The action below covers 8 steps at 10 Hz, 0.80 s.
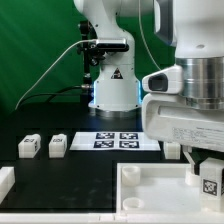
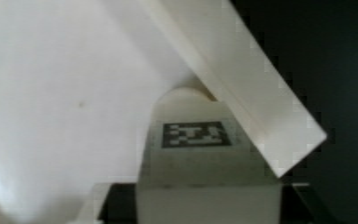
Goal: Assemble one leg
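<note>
My gripper (image 1: 205,172) is at the exterior view's lower right, shut on a white leg (image 1: 211,180) with a black tag on its face. It holds the leg over the right-hand corner of the large white tray-like piece (image 1: 150,178). In the wrist view the leg (image 2: 199,160) fills the space between my dark fingers (image 2: 126,200), its tag facing the camera. Its far end sits at the raised rim (image 2: 247,70) of the tray-like piece; whether it touches is unclear. Two more legs (image 1: 28,146) (image 1: 57,146) lie on the black table at the left.
The marker board (image 1: 120,140) lies in front of the arm's base (image 1: 112,90). Another white part (image 1: 5,181) shows at the lower left edge. A green backdrop stands behind.
</note>
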Motion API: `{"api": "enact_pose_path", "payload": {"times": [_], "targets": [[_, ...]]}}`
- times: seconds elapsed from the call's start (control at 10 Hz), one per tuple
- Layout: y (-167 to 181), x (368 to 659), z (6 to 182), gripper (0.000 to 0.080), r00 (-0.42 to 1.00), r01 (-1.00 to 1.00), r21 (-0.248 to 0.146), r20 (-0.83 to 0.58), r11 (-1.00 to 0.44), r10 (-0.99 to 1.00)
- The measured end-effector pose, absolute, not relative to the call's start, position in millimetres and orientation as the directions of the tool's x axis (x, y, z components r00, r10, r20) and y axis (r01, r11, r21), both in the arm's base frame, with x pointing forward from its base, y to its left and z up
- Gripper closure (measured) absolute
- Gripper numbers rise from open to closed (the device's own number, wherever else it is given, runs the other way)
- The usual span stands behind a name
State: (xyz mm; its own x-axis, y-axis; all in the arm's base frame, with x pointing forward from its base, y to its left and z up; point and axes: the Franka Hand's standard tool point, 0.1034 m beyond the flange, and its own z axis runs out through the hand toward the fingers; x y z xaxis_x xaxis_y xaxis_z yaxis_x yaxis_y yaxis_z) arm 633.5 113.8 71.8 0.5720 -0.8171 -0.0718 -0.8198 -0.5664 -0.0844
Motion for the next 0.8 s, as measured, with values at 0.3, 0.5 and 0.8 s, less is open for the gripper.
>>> {"api": "enact_pose_path", "payload": {"times": [0.3,0.5,0.8], "targets": [[116.1,632.6,71.4,0.0506,0.108,-0.994,-0.039,-0.127,-0.104,-0.986],[117.2,632.7,71.4,0.0506,-0.012,-1.0,-0.025,-0.147,0.015,-0.989],[118.7,631.9,71.2,0.0189,0.131,-0.991,-0.042,-0.134,-0.126,-0.982]]}}
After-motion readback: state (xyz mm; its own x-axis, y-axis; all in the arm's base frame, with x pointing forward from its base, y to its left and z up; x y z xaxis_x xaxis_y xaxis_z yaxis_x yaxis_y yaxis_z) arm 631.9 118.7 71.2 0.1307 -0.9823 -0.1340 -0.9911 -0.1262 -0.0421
